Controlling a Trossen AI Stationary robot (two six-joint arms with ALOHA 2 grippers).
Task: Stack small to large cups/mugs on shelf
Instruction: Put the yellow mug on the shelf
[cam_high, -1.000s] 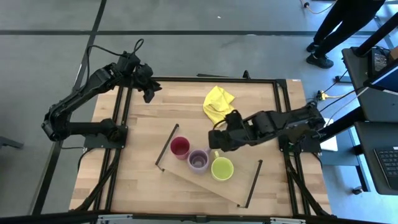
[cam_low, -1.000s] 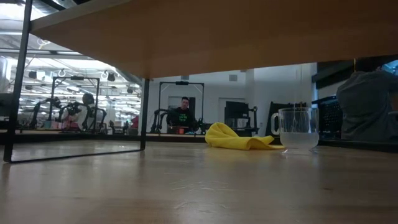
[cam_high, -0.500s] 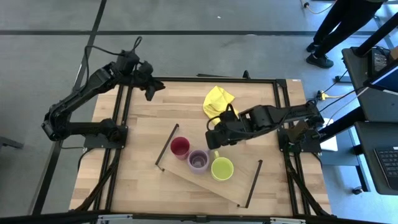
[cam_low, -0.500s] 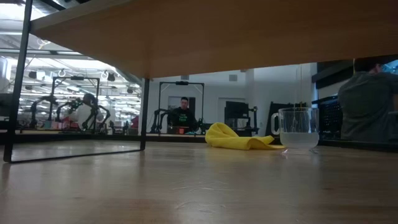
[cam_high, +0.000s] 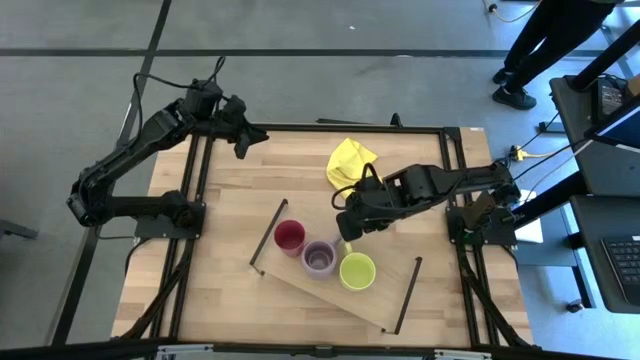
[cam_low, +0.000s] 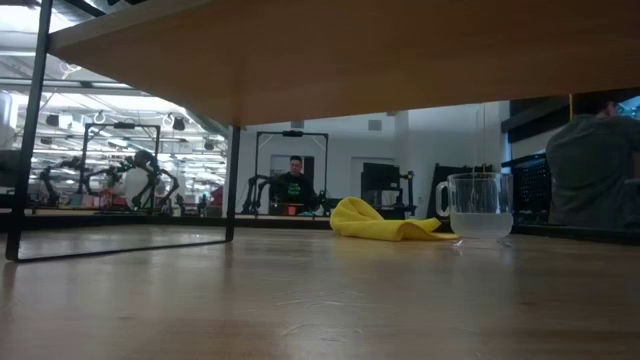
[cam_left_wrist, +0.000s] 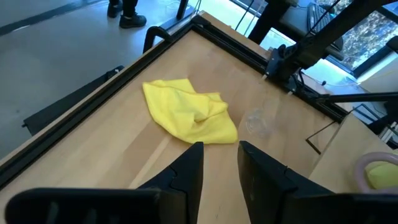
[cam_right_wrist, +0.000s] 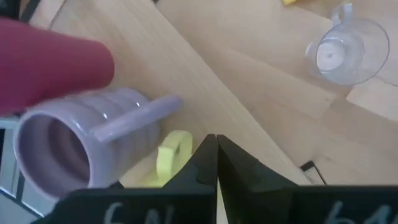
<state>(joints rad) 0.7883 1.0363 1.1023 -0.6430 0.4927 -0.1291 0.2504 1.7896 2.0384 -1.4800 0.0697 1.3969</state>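
A red cup, a purple mug and a yellow-green mug stand in a row on the light-wood shelf. My right gripper is shut and holds nothing. It hangs over the shelf's far edge, next to the purple mug and the yellow-green mug's handle. The clear glass mug stands on the tabletop near the yellow cloth. My right arm hides the glass mug in the high view, but it shows in the low view. My left gripper is open and empty at the table's far left corner.
The shelf has thin black rails at both short ends, and its underside fills the top of the low view. The yellow cloth lies on the tabletop at the far middle. A person's legs show beyond the far right corner.
My right arm has turned its wrist a little. Its shut gripper has stayed by the shelf's far edge next to the mugs. The cups and the glass mug have not moved.
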